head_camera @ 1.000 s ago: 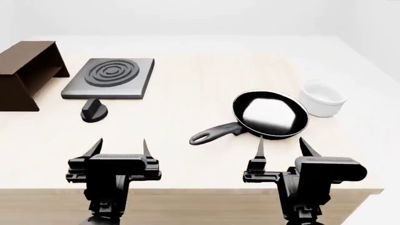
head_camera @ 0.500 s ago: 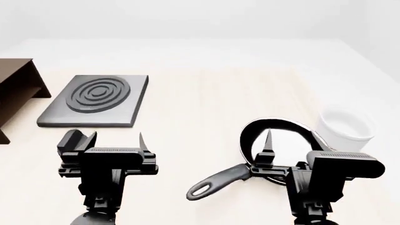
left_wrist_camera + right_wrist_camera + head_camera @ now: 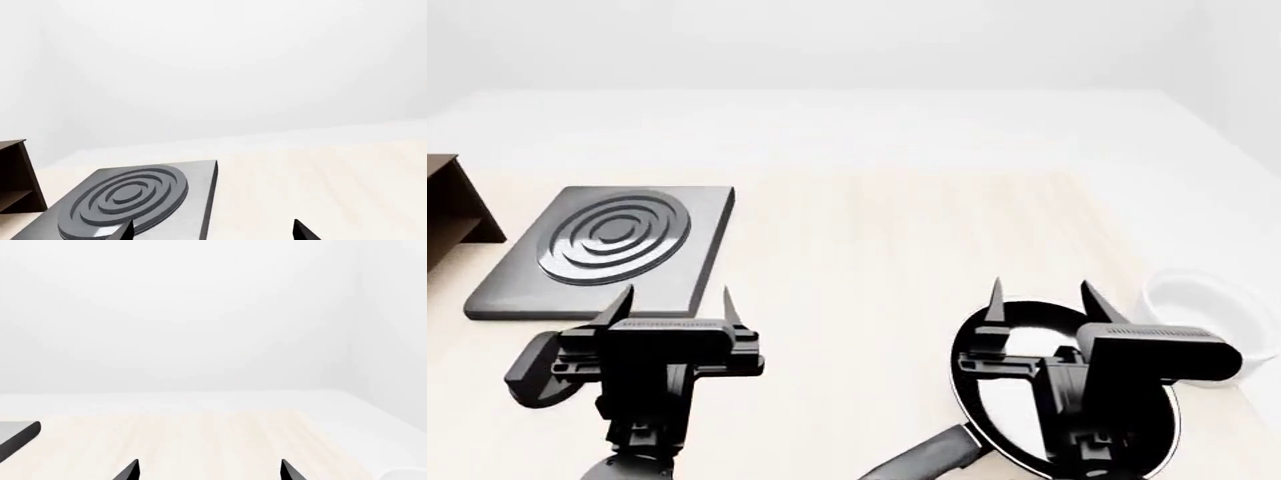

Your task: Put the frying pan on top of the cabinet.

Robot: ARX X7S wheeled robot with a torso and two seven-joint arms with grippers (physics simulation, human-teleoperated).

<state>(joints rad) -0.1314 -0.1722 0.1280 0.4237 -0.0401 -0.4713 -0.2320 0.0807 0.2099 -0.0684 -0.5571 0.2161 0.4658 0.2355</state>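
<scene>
Hovering nearest the head camera, the right gripper [image 3: 1041, 296] hangs over the frying pan [image 3: 998, 375], its two thin fingers spread apart with nothing between them; the left gripper [image 3: 675, 302] is likewise released, fingers splayed above bare wood beside the burner plate [image 3: 607, 250]. The pan lies flat on the table [image 3: 868, 250] at the near right, its glossy inside largely hidden behind the right arm and its grey handle [image 3: 928, 462] running toward the near edge. A dark knob-like piece [image 3: 537, 365] lies just behind the left arm. Just right of the pan sits the white bowl [image 3: 1214, 305]. Farther left, past the ringed burner plate, only a corner of the dark brown cabinet [image 3: 454, 205] shows, well apart from the pan. Only the head view shows the pan; the right wrist view gives just two fingertips [image 3: 130, 471], pale wood, the burner plate's edge and a sliver of the bowl's rim [image 3: 403, 474]. The left wrist view adds the cabinet's hollow side [image 3: 15, 185] beside the burner plate [image 3: 127, 197]. Pale wood grain covers the tabletop, and beyond it the room is plain white.
</scene>
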